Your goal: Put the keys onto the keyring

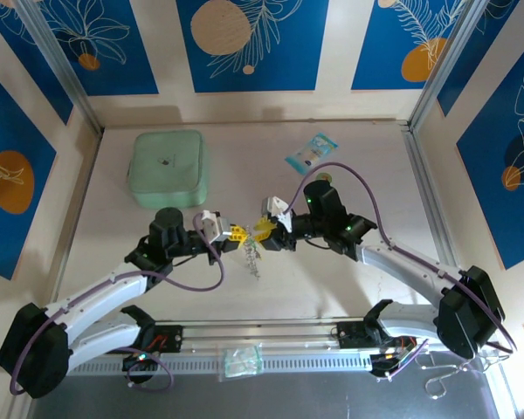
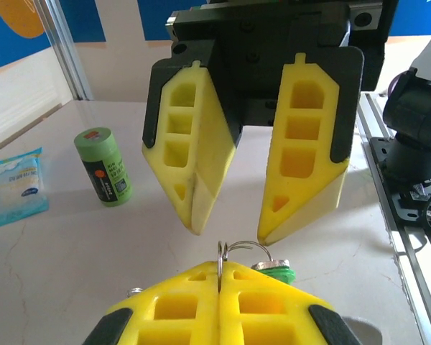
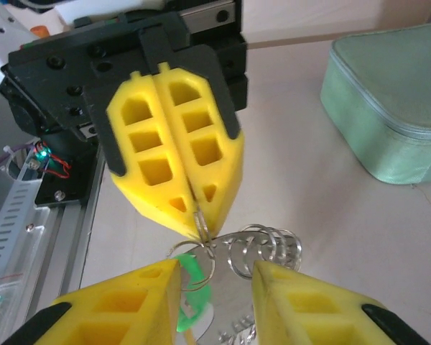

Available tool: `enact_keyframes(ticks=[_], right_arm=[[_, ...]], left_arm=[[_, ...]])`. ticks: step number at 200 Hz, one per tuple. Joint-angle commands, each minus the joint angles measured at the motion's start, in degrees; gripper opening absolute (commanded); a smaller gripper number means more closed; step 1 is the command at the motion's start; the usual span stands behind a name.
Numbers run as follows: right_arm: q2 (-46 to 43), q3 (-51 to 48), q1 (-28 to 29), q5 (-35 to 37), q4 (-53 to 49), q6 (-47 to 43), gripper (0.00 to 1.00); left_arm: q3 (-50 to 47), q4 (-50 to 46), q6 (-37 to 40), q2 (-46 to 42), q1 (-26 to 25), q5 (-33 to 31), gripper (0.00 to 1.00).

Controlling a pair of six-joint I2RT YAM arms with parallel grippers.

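Note:
Over the middle of the table, my left gripper (image 1: 237, 233) and right gripper (image 1: 264, 232) meet tip to tip. The left gripper (image 2: 220, 277) is shut on a thin silvery wire ring of the keyring (image 2: 220, 253). Its closed fingertips (image 3: 201, 226) show from the front in the right wrist view. From the pinched ring hang several more wire loops of the keyring (image 3: 274, 245) and a shiny flat metal piece. A key with a green plastic head (image 3: 197, 276) hangs on it, just beside the left gripper's tip (image 2: 276, 272). The right gripper (image 3: 215, 291) is open, its fingers either side of the hanging bunch (image 1: 253, 255).
A mint-green zip case (image 1: 168, 168) lies at the back left of the table. A green cylinder (image 2: 104, 167) stands upright behind the right arm, with a blue packet (image 1: 312, 153) beyond it. A small clear bag (image 1: 242, 360) lies on the rail at the near edge.

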Motion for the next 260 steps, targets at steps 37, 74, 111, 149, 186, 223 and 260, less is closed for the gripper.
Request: enact_keyframes(ticks=[37, 74, 111, 149, 186, 223, 260], right_arm=[[-2.6, 1.5, -0.3, 1.1, 0.8, 42.8, 0.32], [-5.9, 1.4, 3.7, 6.8, -2.6, 47.4, 0.39], [-9.4, 1.5, 11.2, 25.9, -8.5, 13.1, 0.38], [-7.8, 0.3, 14.3, 33.3, -3.4, -8.1, 0.36], [-4.7, 1.2, 14.9, 34.1, 0.4, -11.1, 0.34], [-3.0, 1.8, 15.1, 33.8, 1.6, -11.0, 0.25], [-3.0, 1.7, 15.0, 34.2, 1.2, -12.1, 0.13]], left_arm=[[-2.7, 10.0, -0.9, -1.2, -0.6, -6.1, 0.0], [-3.1, 12.1, -2.7, -0.3, -0.7, -6.4, 0.0], [-1.0, 8.2, -5.0, -0.2, -0.7, -5.8, 0.0], [0.5, 5.2, -8.2, -0.4, -0.7, -6.3, 0.0], [0.6, 5.1, -9.6, -0.5, -0.7, -6.7, 0.0], [0.7, 4.8, -9.4, -0.5, -0.7, -6.1, 0.0], [0.6, 5.1, -9.3, -0.4, -0.7, -6.0, 0.0]])
